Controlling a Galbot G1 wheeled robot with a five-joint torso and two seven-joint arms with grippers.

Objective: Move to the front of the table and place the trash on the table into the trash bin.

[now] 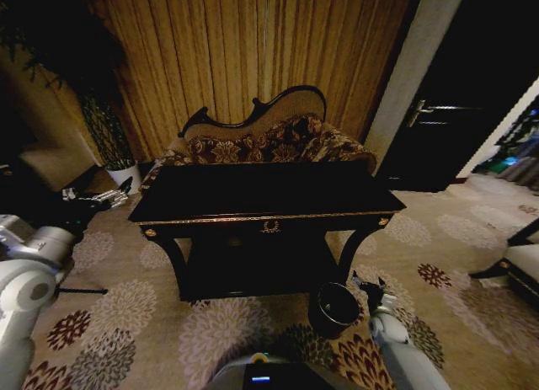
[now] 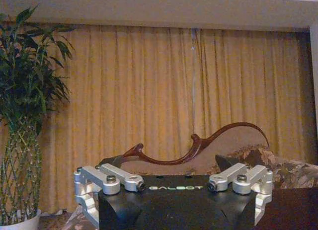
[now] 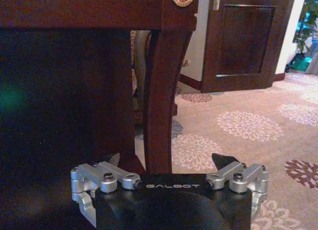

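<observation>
Head view: table (image 1: 253, 192) lies crosswise; both grippers' fingers spread, empty.

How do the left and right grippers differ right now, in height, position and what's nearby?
The left gripper is raised well above tabletop height off the table's left end, while the right gripper hangs low, near the floor.
The left gripper faces the curtain and sofa; the right gripper faces a table leg.
The trash bin sits just beside the right gripper, far from the left one.
Both are open and empty.
</observation>
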